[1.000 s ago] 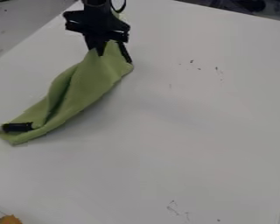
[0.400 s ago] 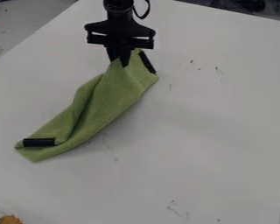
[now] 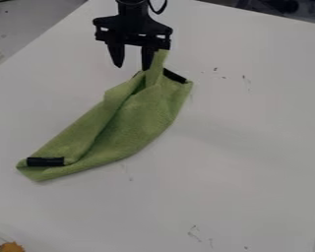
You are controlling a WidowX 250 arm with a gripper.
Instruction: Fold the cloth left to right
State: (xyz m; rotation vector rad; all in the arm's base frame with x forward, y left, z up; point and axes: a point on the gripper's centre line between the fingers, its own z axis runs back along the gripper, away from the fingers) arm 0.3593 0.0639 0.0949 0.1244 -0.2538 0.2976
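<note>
- White bench (image 3: 252,147), seen from above.
- Green cloth (image 3: 137,118) lies rumpled on it, left of centre.
- My fingers (image 3: 116,53) hang spread near its raised tip; fabric catching on one could drag the fold askew.

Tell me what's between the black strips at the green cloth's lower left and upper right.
The camera view shows creased green cloth between the lower-left strip and upper-right strip.

green cloth (image 3: 141,117): creased, on white table (image 3: 245,162) | gripper (image 3: 132,68): fingers (image 3: 116,54) apart, at cloth's upper end
</note>
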